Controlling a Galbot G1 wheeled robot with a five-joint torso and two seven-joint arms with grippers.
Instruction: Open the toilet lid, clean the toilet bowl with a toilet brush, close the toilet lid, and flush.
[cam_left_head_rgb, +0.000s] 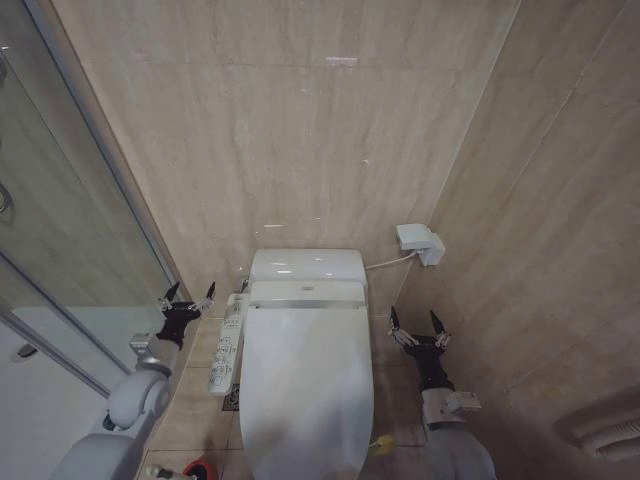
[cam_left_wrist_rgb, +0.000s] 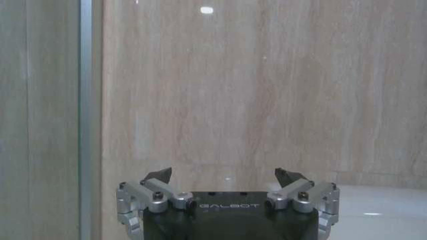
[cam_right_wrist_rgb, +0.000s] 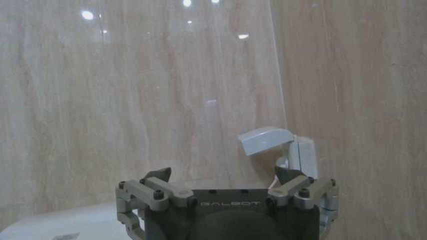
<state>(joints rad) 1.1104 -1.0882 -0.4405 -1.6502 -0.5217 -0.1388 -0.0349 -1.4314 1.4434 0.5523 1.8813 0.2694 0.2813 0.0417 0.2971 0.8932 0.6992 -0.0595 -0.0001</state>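
both hands raised beside the shut toilet

the toilet lid (cam_left_head_rgb: 305, 385) lies down flat over the bowl, glossy white, its near edge toward the robot; a yellow loop (cam_left_head_rgb: 380, 446) sticks out at that near edge on the robot's right; behind the lid sits the white tank (cam_left_head_rgb: 306, 265) against the beige tiled wall (cam_left_head_rgb: 300, 130); the left hand (cam_left_head_rgb: 187, 297) is held up on the left of the toilet, near the shower glass (cam_left_head_rgb: 60, 220), fingers spread wide and holding nothing; the right hand (cam_left_head_rgb: 418, 324) is up on the right side, below a white wall box (cam_left_head_rgb: 419, 242), fingers likewise wide apart and holding nothing; a control panel (cam_left_head_rgb: 227, 352) runs along the left flank of the toilet; a red holder (cam_left_head_rgb: 198, 468) stands on the floor at the lower left, beside the left arm; the brush itself cannot be made out.
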